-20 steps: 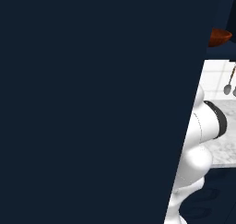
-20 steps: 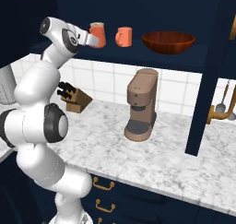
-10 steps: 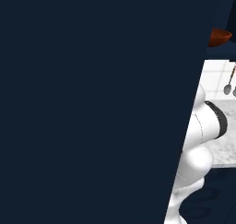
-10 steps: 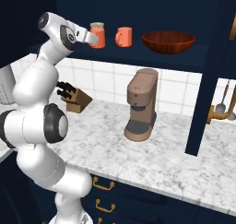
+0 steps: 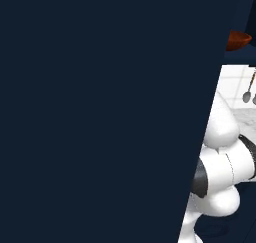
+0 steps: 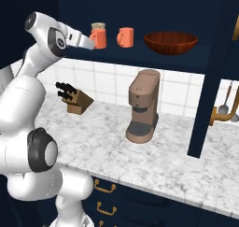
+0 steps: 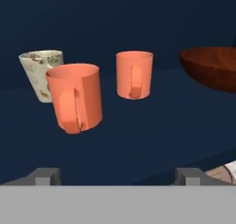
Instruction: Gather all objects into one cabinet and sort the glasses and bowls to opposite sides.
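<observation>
Backing off now: my claw [image 7: 118, 176] has let go of the near orange cup [image 7: 76, 97] and its fingers are standing wide apart, gripping nothing. A second ago it was pinched around that cup; now the cup is sitting on the cabinet shelf [image 6: 140, 58] by itself, just ahead of my fingertips [image 7: 45, 176].

Taking that near cup as my landmark: a pale speckled cup [image 7: 40, 73] is standing just behind it and slightly left, partly hidden by it. A second orange cup [image 7: 134, 73] is standing to its right and further back, a clear gap between them, its handle facing me. Further right again, well apart from both cups, the orange-brown bowl [image 7: 212, 67] is resting upright at the far end of the same shelf.

From the right base view, my claw [image 6: 86, 41] is hovering just left of the near cup, level with the shelf.
</observation>
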You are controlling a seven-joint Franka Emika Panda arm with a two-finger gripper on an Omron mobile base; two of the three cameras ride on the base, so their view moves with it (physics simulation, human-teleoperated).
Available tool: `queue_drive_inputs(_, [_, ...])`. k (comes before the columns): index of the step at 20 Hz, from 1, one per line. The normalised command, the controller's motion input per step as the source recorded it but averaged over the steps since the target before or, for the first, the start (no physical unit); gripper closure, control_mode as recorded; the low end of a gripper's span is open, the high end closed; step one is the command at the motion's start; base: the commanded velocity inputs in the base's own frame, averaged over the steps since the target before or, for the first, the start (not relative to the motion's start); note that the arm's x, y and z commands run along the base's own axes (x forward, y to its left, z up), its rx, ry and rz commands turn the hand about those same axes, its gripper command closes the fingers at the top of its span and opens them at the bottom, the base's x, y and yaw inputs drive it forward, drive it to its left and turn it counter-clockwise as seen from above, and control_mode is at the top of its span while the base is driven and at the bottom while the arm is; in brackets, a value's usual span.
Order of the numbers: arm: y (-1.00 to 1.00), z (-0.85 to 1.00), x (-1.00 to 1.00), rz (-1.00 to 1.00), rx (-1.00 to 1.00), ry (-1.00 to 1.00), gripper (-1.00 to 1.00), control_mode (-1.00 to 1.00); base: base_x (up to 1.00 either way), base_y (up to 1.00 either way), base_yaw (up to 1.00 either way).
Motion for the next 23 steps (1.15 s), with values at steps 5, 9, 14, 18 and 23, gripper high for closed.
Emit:
queue_drive_inputs(5, [-0.43, 0.07, -1.0, 0.0, 0.0, -0.01, -1.0, -1.0, 0.0, 0.0, 0.0])
queue_drive_inputs(9, [-0.36, 0.14, -1.0, 0.0, 0.0, -0.05, -1.0, -1.0, 0.0, 0.0, 0.0])
queue_drive_inputs(14, [-0.18, 0.05, -1.0, 0.0, 0.0, -0.03, -1.0, -1.0, 0.0, 0.0, 0.0])
queue_drive_inputs(18, [-0.08, 0.02, -1.0, 0.0, 0.0, -0.05, -1.0, -1.0, 0.0, 0.0, 0.0])
queue_drive_inputs(23, [-0.01, 0.0, -1.0, 0.0, 0.0, -0.12, -1.0, -1.0, 0.0, 0.0, 0.0])
